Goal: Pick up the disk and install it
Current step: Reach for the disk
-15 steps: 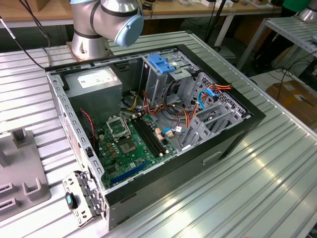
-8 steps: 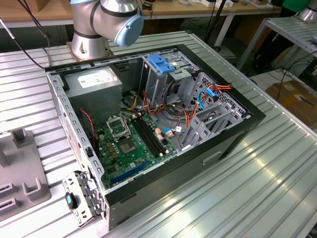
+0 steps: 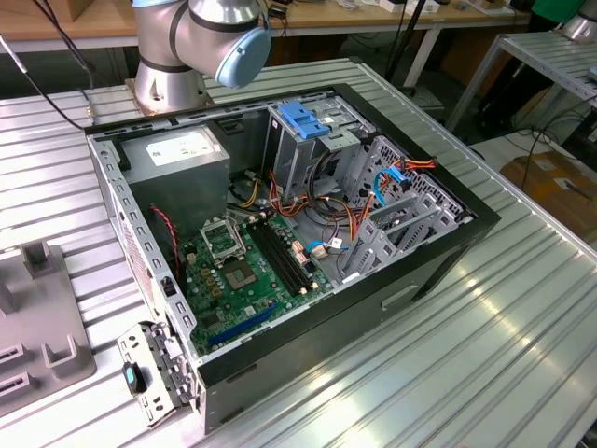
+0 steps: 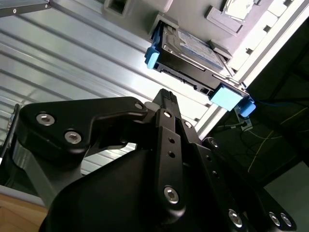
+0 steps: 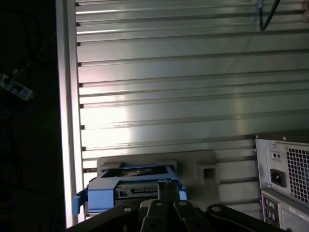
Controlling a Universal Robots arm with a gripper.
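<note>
Ribbed metal tabletop (image 5: 169, 72) runs under everything I see. Closest in, my pincer (image 4: 166, 95) has its tips pressed together, pinching nothing. Just past those tips, beside the computer case's (image 5: 285, 179) rear panel, the disk (image 4: 193, 53) sits in a grey holder (image 5: 193, 159). Its near edge spans crosswise between two blue rails (image 4: 152, 55), so I judge its long axis points away from me, though I can't be sure. Neither its label nor the white sticker (image 3: 182, 147) inside the case is readable.
</note>
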